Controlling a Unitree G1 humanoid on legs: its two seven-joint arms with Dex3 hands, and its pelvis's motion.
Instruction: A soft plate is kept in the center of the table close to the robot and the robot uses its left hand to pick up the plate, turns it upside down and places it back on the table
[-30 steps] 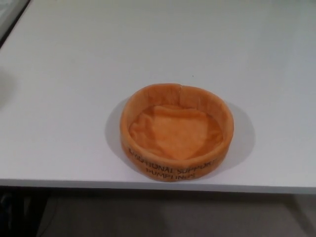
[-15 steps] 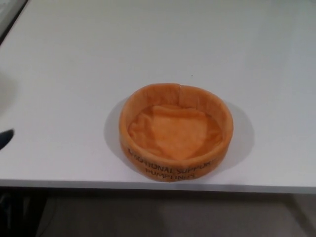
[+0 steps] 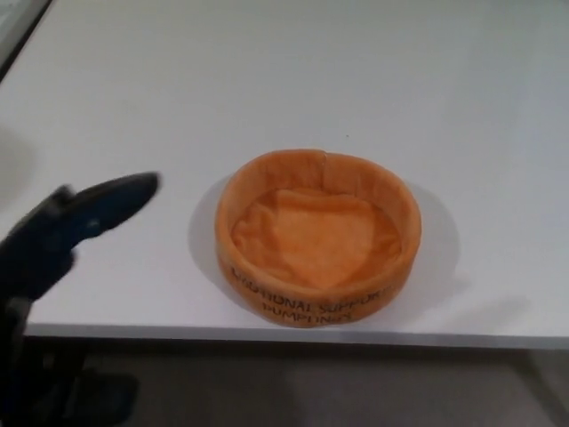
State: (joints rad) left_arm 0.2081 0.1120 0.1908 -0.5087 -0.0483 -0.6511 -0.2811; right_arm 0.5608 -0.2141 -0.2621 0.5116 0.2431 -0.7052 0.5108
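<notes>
One hand showed, left hand (image 3: 67, 227) beside the soft plate (image 3: 317, 237), not touching | fingers' state: honestly couldn't tell | plate sat upright, near counter (image 3: 284, 80) front edge | pick, flip, put-down all left

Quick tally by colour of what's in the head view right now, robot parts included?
Orange: 1, the round soft fabric plate with black lettering on its wall
White: 1, the flat table under it
Black: 1, the left robot hand, blurred, beside the plate and not touching it
Total: 3
</notes>
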